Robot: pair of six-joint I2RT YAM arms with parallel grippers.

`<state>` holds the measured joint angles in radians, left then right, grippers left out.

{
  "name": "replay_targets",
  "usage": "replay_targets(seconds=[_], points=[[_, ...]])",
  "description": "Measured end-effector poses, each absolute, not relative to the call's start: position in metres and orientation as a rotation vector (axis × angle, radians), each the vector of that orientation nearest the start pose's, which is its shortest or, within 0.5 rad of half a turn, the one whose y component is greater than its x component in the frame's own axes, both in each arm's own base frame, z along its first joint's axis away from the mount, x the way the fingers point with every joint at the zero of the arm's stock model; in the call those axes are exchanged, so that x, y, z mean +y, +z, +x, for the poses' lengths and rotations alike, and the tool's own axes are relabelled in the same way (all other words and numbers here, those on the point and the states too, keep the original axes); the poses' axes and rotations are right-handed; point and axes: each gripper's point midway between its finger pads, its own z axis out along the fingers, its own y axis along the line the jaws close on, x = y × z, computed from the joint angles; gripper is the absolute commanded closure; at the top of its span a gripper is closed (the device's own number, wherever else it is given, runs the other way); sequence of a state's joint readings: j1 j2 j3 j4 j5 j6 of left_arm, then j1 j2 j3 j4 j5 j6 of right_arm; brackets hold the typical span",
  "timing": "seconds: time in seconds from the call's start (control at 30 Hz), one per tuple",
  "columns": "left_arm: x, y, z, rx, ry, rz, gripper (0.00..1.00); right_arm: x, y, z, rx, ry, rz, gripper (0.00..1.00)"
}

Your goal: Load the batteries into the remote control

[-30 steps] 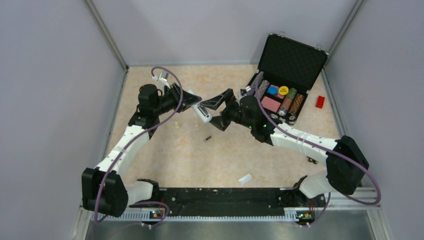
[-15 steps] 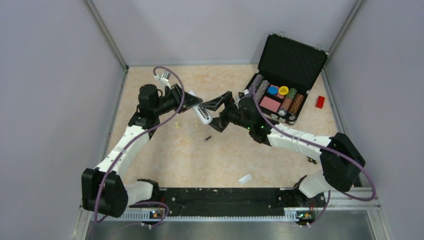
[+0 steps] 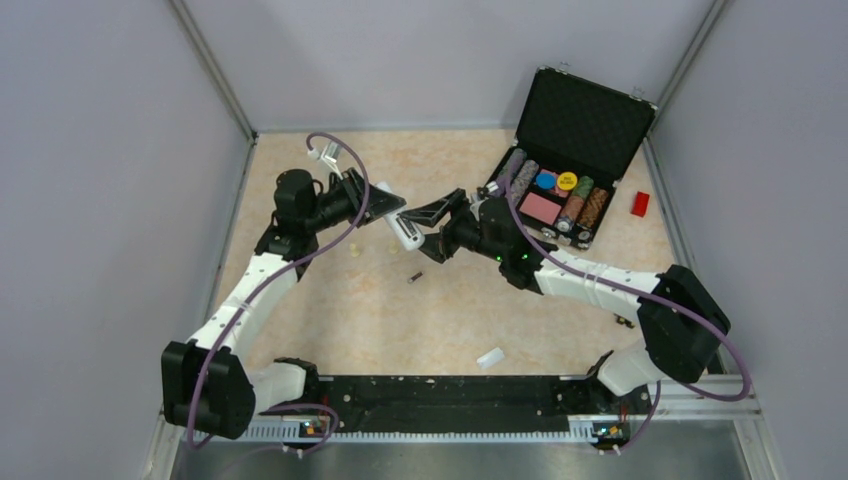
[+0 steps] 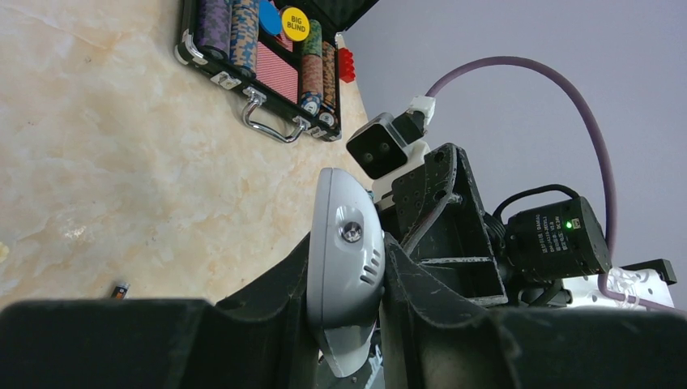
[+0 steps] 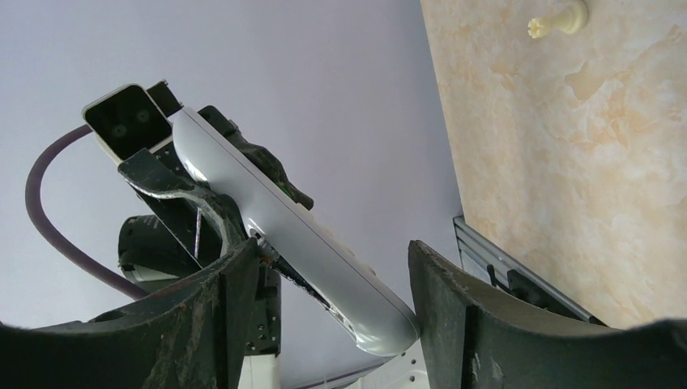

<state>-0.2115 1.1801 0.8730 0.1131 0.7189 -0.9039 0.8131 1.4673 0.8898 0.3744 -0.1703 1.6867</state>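
My left gripper [image 3: 392, 214] is shut on the white remote control [image 3: 404, 230] and holds it above the table; in the left wrist view the remote [image 4: 347, 243] stands clamped between the black fingers [image 4: 267, 316]. My right gripper [image 3: 428, 228] is open, its jaws wide apart around the remote's free end [image 5: 324, 267]. The remote runs slantwise between the right fingers [image 5: 454, 300]. One small dark battery [image 3: 415, 277] lies on the table below the grippers and also shows in the left wrist view [image 4: 120, 290]. I see no second battery.
An open black case of poker chips [image 3: 560, 195] stands at the back right, with a red block [image 3: 640, 203] beside it. A loose white cover piece [image 3: 490, 357] lies near the front. Small cream pegs [image 3: 353, 250] lie by the left arm, one in the right wrist view [image 5: 559, 18].
My right gripper has closed partway and now straddles the remote's end. The left gripper has barely moved and still holds the remote.
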Motion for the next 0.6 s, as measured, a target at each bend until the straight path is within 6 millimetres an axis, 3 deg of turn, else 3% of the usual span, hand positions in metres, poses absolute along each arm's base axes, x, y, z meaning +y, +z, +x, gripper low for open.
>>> replay_targets(seconds=[0.17,0.3,0.6], points=[[-0.21,0.2799,0.31,1.951,-1.41,-0.103,1.0,0.3891,0.2456,0.2687,2.107,1.792,0.801,0.46],[-0.2095,0.2787,0.3101,1.962,-1.416,-0.127,1.0,0.3896,0.2446,0.2691,2.109,1.801,0.796,0.46],[-0.2122,0.2816,0.308,2.005,-1.482,-0.227,1.0,0.3893,0.2478,0.2687,2.082,1.832,0.788,0.32]])
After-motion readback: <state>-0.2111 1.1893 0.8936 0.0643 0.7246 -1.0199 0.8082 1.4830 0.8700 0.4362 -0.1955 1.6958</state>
